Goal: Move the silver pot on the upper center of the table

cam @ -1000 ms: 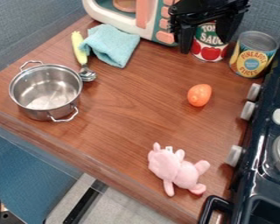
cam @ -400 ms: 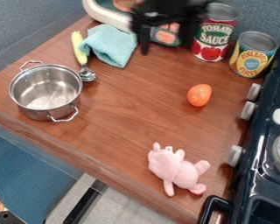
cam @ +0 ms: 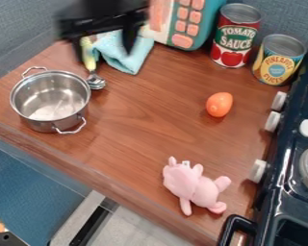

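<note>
My gripper (cam: 104, 52) hangs open at the upper left, its two fingers spread apart over the cloth and the yellow handle, with nothing held between them. The silver pot (cam: 50, 98) stands upright at the left side of the wooden table (cam: 144, 125), below and to the left of the gripper and apart from it. It looks empty, and its two wire handles stick out at the upper left and lower right.
Right of the pot lie a yellow-handled spoon (cam: 95, 80) and a blue cloth (cam: 132, 58). An orange egg-shaped object (cam: 219, 104), a pink plush toy (cam: 194, 186), two cans (cam: 236, 36), a toy microwave (cam: 182, 24) and a dark stove (cam: 291, 168) stand around.
The gripper has moved left across the top of the view, from in front of the tomato can to above the cloth. The pot has stayed in place.
</note>
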Controlling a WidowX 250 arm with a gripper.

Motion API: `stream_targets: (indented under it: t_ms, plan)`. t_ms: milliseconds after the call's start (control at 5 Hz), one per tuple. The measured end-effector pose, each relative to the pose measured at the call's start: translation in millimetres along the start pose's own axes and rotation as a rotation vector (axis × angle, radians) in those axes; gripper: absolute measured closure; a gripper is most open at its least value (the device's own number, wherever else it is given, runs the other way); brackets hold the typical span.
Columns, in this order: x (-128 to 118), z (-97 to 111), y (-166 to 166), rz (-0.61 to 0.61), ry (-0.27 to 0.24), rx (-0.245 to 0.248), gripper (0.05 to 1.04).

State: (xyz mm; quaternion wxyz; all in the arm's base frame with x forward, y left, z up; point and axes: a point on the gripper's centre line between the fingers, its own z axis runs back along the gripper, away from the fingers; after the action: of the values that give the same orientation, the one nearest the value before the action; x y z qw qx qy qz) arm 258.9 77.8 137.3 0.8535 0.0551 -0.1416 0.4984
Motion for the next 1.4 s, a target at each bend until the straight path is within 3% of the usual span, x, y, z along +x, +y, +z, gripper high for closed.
stream_targets:
  t_ms: [400, 600, 800, 1200, 1400]
  plan:
    - [16.0, -30.4, 62.3, -0.033, 0.011, 0.103, 0.084]
    - [18.9, -49.9, 84.5, -0.007, 0.045, 0.172, 0.084]
    - [19.5, -55.0, 97.5, 0.031, 0.054, 0.186, 0.084]
    - [10.1, -77.9, 93.2, -0.004, 0.098, 0.176, 0.119]
    - [6.8, -81.0, 84.5, -0.029, 0.089, 0.166, 0.275]
